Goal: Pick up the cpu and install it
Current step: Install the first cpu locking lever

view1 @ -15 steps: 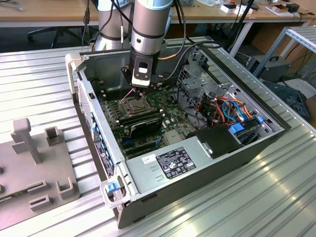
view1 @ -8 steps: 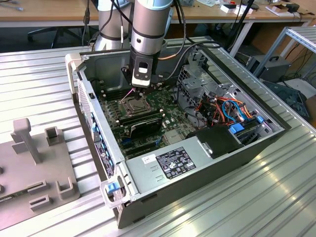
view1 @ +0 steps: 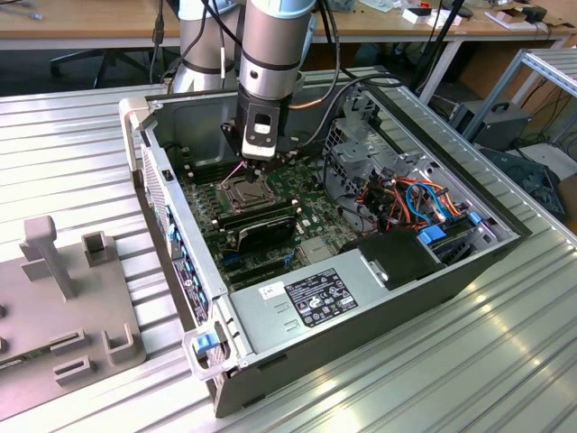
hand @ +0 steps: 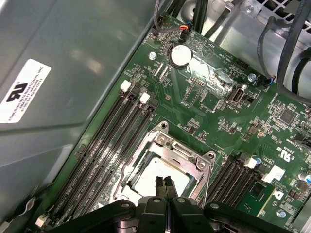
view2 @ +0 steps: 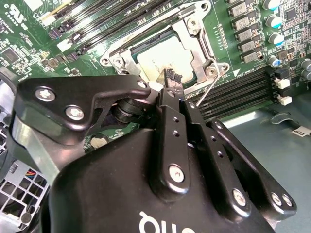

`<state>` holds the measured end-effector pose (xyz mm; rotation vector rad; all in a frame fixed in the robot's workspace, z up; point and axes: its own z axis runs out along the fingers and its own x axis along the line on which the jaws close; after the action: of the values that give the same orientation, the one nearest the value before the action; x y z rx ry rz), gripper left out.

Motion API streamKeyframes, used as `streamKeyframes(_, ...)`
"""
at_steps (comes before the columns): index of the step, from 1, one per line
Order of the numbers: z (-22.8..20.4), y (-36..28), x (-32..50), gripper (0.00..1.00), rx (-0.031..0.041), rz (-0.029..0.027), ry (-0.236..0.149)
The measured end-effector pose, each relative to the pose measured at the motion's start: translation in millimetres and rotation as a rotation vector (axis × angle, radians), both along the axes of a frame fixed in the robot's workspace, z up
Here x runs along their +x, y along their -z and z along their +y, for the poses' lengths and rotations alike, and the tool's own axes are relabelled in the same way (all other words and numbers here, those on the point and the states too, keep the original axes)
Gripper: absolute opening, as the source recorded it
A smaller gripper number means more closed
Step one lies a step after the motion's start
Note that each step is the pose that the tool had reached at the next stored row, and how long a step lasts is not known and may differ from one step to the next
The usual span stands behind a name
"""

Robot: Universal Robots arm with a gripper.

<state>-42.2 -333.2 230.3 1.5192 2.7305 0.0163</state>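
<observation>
**Over the socket: shut end effector [hand: 164, 181] above the seated cpu [hand: 154, 173]**

Inside the open computer case [view1: 379, 329] on the ribbed table [view1: 72, 135], the arm [view1: 275, 45] hangs at the far side. Both fingers are pressed together with nothing between them, tips right over the cpu; whether they touch it cannot be told. The cpu lies flat in the socket, silver top up. It is square, with edges in line with the metal frame [hand: 167, 144] around it. Memory slots [hand: 104, 150] flank the socket on both sides. A thin lever [view2: 212, 93] stands tilted just beside it, and a black graphics card [view1: 261, 233] lies near. A grey fixture [view1: 54, 307] sits on the exterior view's left.
</observation>
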Motion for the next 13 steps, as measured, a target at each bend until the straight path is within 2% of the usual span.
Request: streamKeyframes(13,0.0,0.0,0.0,0.11,0.0,0.0,-0.001)
